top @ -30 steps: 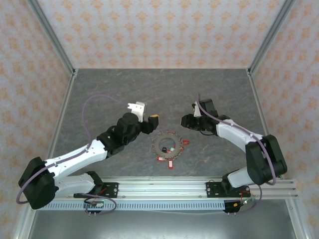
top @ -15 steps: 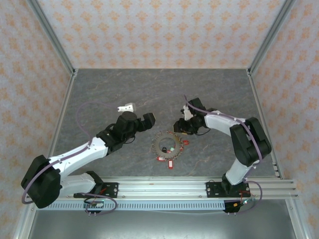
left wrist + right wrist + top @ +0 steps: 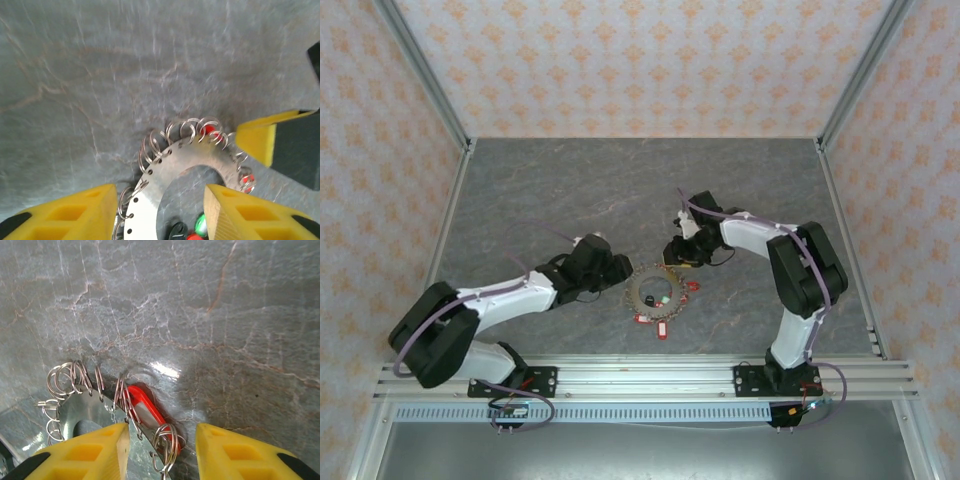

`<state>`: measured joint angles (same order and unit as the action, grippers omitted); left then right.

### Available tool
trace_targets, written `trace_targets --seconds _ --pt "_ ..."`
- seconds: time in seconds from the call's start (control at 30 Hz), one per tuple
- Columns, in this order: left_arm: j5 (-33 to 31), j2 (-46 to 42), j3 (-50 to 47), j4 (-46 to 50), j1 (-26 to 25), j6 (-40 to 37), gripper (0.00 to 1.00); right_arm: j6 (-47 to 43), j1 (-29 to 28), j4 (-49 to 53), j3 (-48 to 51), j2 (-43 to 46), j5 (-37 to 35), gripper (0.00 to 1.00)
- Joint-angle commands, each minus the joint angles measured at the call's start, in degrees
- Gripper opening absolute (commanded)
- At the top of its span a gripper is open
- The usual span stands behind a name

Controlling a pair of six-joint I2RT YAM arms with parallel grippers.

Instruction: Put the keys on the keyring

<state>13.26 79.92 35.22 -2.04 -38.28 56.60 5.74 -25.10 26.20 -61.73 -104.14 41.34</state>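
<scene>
You see the grey veined worktop, with the 2 arms bent inward toward its middle. The keyring lies flat there between them. It is a flat metal disc with a wide hole and many small wire loops along its rim.

The left pincer is low at the left edge of the keyring. In the left wrist view its yellow fingers stand apart, 1 on each side of the near part of the disc. I cannot tell if they touch it.

The right pincer is at the upper right rim and it is also open. Its fingers stand on both sides of the rim, where a red key lies at the loops.

More red keys lie just beside the lower rim. A green key lies inside the hole.
</scene>
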Motion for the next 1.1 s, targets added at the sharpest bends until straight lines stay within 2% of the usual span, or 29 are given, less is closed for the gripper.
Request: trace_targets --seconds 0.0,0.07,0.2,0.6,0.8,0.87,0.93,1.07 --pt "3.7 3.5 2.5 0.3 -1.8 1.7 0.48 -3.4 -0.3 3.4 -1.1 -1.0 2.6 0.39" --pt "3.9 5.8 4.0 2.5 -1.9 1.6 0.44 -4.2 -0.2 4.6 -1.2 -1.6 2.4 0.39" --pt "5.2 9.4 4.5 0.6 -2.0 2.6 0.40 -5.0 -0.2 5.2 -0.5 -2.1 3.5 0.38" --pt "4.0 15.2 7.4 1.4 -1.2 0.3 0.26 -5.9 -0.3 4.7 2.1 -1.5 8.4 0.35" --pt "4.1 16.9 7.8 0.9 -1.0 0.2 0.23 -5.7 -0.2 3.1 3.8 -1.7 9.9 0.35" --pt "3.9 17.0 7.6 0.6 -0.8 0.2 0.22 -5.1 -0.2 2.0 4.4 -1.2 10.5 0.33" --pt "3.8 16.9 7.5 0.6 -0.7 0.2 0.22 -4.6 -0.1 1.2 4.6 -0.8 11.0 0.23" --pt "2.9 15.5 7.0 0.0 -0.5 0.1 0.23 -3.7 0.6 0.6 5.2 1.1 10.5 0.16"
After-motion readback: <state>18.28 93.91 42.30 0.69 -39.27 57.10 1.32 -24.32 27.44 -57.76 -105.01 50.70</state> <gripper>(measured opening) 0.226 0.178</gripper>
